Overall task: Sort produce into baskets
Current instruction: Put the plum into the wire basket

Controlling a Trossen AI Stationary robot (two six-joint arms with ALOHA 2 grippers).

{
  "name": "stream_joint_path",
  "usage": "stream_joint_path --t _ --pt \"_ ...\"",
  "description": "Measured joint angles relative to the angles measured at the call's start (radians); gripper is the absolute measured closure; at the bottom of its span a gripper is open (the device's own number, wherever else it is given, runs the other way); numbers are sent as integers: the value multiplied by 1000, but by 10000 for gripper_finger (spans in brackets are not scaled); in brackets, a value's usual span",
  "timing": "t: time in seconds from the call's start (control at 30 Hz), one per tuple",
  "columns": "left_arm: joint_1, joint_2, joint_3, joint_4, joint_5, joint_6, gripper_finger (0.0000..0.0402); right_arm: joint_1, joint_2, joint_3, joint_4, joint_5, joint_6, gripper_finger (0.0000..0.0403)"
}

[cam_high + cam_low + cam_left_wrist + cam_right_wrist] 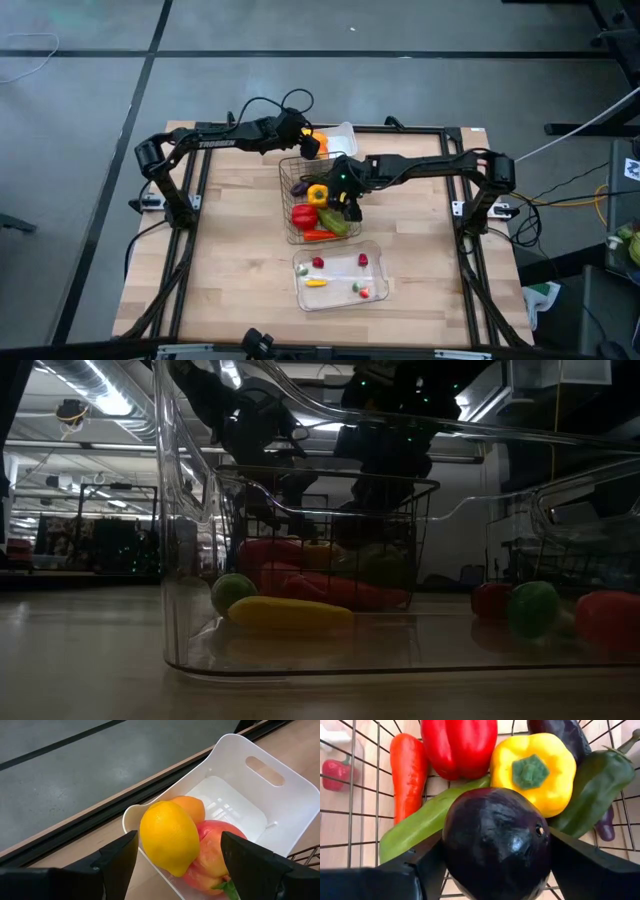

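- Over the wire basket (pixel 300 205) near the middle of the bench, the right gripper (pixel 495 865) clamps a dark purple eggplant (pixel 496 842) between its two fingers, holding it above the produce already inside.
- Below that eggplant in the basket lie a yellow pepper (pixel 534 772), a red pepper (pixel 459 745), a carrot (pixel 407 772), a light green cucumber (pixel 427 822), a dark green pepper (pixel 592 787) and a second eggplant (pixel 565 734), all crowded against one another.
- At the bench's far edge, just behind the wire basket, sits the white tray (pixel 250 795); it holds an orange (pixel 192 807) and a reddish fruit (pixel 215 855) that touch each other.
- Above that tray the left gripper (pixel 177 855) is open over a lemon (pixel 169 837); its fingers (pixel 117 857) stand on either side of the lemon, with a gap between it and the right-hand finger.
- Toward the bench's near edge, just in front of the wire basket, the clear plastic tray (pixel 378 272) carries a few small pieces: a yellow one (pixel 316 283), a red one (pixel 318 263), another red one (pixel 363 260) and a small green one (pixel 355 287).
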Motion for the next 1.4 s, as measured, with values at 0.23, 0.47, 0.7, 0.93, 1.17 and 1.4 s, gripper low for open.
stream_joint_path --t 0.23,0.47,0.7,0.93,1.17,1.4 --pt "0 0 0 0 0 0 123 0 0 0 0 0 6 107" --pt "0 -70 0 -37 32 104 123 0 0 0 -2 37 6 107" --pt "-46 -266 0 -59 32 251 123 -1 0 0 -3 92 6 107" --pt "-167 -525 -199 46 34 329 123 -1 0 0 -3 92 6 106" --pt "-300 -879 -528 143 56 277 123 -1 0 0 0 92 5 106" --pt "-428 -1156 -768 261 150 253 123 -1 0 0 1 92 5 106"
